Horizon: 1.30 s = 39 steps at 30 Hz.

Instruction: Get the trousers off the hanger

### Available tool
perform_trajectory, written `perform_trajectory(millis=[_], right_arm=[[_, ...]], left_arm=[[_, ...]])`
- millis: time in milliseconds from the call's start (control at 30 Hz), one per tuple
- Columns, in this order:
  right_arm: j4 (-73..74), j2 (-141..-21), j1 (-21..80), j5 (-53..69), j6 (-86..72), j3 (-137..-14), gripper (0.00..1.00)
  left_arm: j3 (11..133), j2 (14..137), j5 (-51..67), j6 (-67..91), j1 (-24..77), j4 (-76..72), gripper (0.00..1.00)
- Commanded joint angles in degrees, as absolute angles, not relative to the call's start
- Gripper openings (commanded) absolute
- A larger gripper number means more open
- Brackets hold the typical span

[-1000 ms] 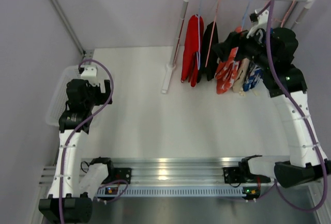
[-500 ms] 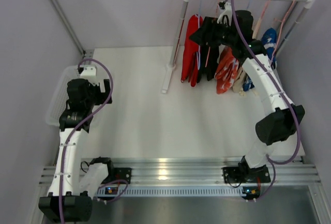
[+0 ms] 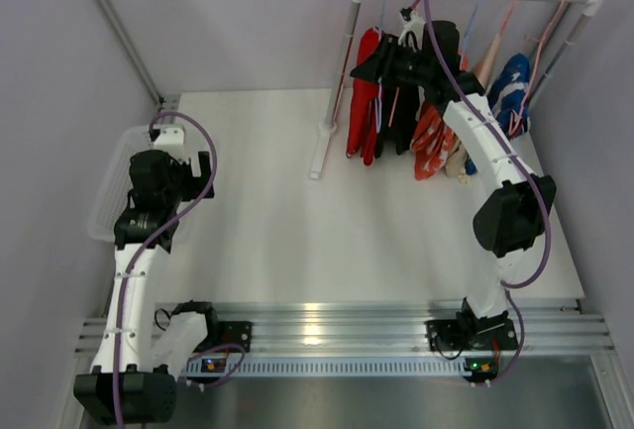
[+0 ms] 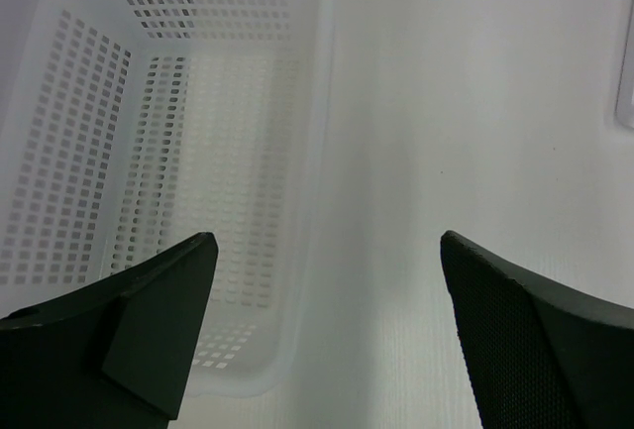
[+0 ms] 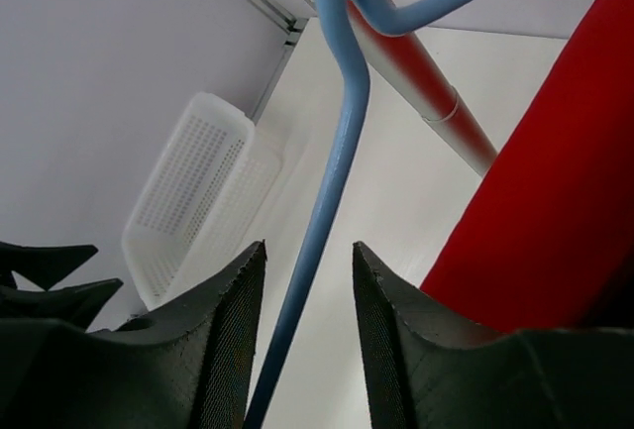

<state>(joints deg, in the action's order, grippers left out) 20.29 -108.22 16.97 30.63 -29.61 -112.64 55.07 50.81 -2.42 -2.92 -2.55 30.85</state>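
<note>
Right wrist: right claw (image 5: 307,261) astride the blue hanger (image 5: 342,102)

Its jaws stand parted either side of the wire, gripping nothing. Just beyond hang the red trousers (image 5: 555,201). Closing on fabric, not wire, then drawing downward should free them. Farther off, the left claw (image 4: 329,246) gapes above the basket (image 4: 59,152).

We see plain bright red trousers (image 3: 365,102) beside plain black trousers (image 3: 404,124). Further along hang an orange garment (image 3: 433,142) with a white pattern and a blue garment (image 3: 511,87) patterned in white. The hanger (image 5: 332,152) next to the red fabric is light blue. The basket (image 4: 89,152) is white with a grid of small holes. The table (image 3: 347,211) is white and the wall (image 3: 228,23) pale lilac. Our left gripper (image 4: 327,241) and right gripper (image 5: 308,248) are black.
</note>
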Motion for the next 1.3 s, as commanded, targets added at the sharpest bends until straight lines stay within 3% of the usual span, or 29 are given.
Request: perform_trajectory(millis=[0,167,400,1200,1267], right_arm=[[13.89,-108.11,17.58,34.27,-32.60,-115.75,0.38],[11.34,-106.53,17.05,37.96,-36.55,-114.26,0.17],[4.66,-103.89,16.35,41.84,-40.78,-113.47,0.00],[4.56,-104.67,14.77,39.90,-36.13,-114.17,0.00],[5.53,-105.55,14.68,39.99,-35.77,-113.82,0.06]], left_arm=[[55.20,51.06,-2.37,-2.46,-2.73,29.27,0.99],[54.84,51.24,-1.76,-2.11,-2.81,29.00,0.99],[55.02,51.50,-1.32,-1.76,-2.73,29.27,0.99],[55.28,52.38,-0.62,-1.05,-2.81,29.00,0.99],[55.20,52.38,-0.79,-1.23,-2.81,29.00,0.99]])
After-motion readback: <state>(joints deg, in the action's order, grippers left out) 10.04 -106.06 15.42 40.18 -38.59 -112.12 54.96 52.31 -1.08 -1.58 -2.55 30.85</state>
